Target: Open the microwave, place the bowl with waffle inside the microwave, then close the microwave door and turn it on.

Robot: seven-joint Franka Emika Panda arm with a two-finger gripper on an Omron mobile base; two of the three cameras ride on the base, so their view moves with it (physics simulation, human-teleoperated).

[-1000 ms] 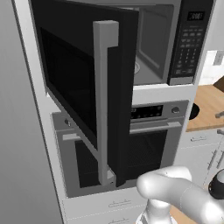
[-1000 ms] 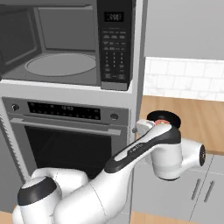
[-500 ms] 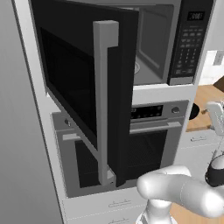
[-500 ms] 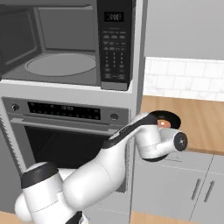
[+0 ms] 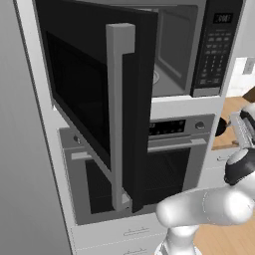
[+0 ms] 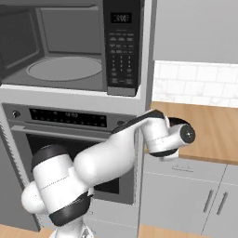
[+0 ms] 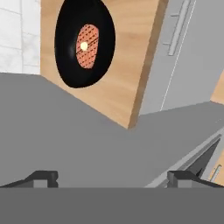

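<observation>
Currently my gripper (image 7: 112, 177) has its jaws spread and empty, and the black bowl (image 7: 85, 41) with the round, grid-textured waffle (image 7: 87, 46) lies ahead of it on the wooden counter (image 7: 127, 65), near the tiled back edge. Its round shape offers no long axis, so I judge any rim approach workable. Left of the counter, the microwave (image 6: 69, 46) stands with its glossy black door (image 5: 94, 99) swung wide.

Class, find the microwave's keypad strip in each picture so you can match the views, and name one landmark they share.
Left base view: keypad strip at the upper right, right of the swung-open microwave door.
Right base view: upper centre, right of the open cavity.
Hand view: not in it.
Shared landmark: the wooden counter.
</observation>
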